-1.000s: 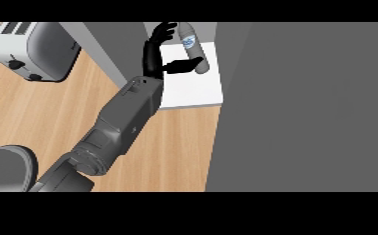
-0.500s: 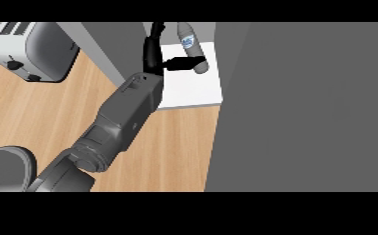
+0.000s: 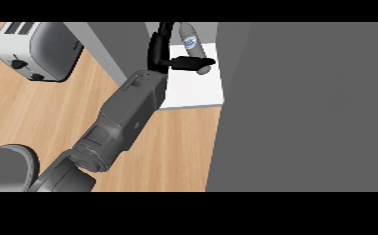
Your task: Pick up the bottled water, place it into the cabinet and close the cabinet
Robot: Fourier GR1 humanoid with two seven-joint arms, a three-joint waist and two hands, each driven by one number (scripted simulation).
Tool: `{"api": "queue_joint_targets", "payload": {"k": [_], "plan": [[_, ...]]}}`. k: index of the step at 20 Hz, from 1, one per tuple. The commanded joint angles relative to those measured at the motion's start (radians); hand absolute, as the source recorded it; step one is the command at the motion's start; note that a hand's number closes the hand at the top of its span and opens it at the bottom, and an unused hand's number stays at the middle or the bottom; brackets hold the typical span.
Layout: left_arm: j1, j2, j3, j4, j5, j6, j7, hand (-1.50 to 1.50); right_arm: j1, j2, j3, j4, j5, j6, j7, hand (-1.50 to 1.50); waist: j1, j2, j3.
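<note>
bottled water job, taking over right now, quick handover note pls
Left hand: up inside the cabinet, right beside the bottled water; whether it grips the bottle cannot be told.
Right hand: not in view.
Bottled water: over the white shelf.
Done: the bottle is picked up and in the cabinet.
Left: let go if held, pull the hand out, close the grey door.

It was a kitchen. A wood-grain counter point(image 3: 177, 149) filled the view from 6 to 9 o'clock, the sort of worktop found in a home kitchen. At 10 o'clock a silver toaster point(image 3: 33, 49) with dark knobs on its side stood on that counter. At 12 o'clock a cabinet point(image 3: 111, 44) with grey walls stood open, showing a white shelf point(image 3: 196, 91) inside, and its broad grey door point(image 3: 295, 109) took up the 3 o'clock side.
</note>
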Motion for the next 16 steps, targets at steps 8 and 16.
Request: {"api": "queue_joint_targets", "payload": {"k": [8, 16], "plan": [[0.097, -0.001, -0.074, -0.241, 0.111, -0.135, 0.072, -1.50, 0.051, 0.021, 0.032, -0.032, 0.049, -0.006, 0.002, -1.50, 0.032, -0.018, 0.001], [0.351, -0.001, -0.172, -0.559, 0.102, -0.109, 0.150, 1.50, -0.015, 0.025, 0.051, -0.085, 0.091, -0.033, 0.120, -1.50, 0.083, -0.028, 0.000]]}}
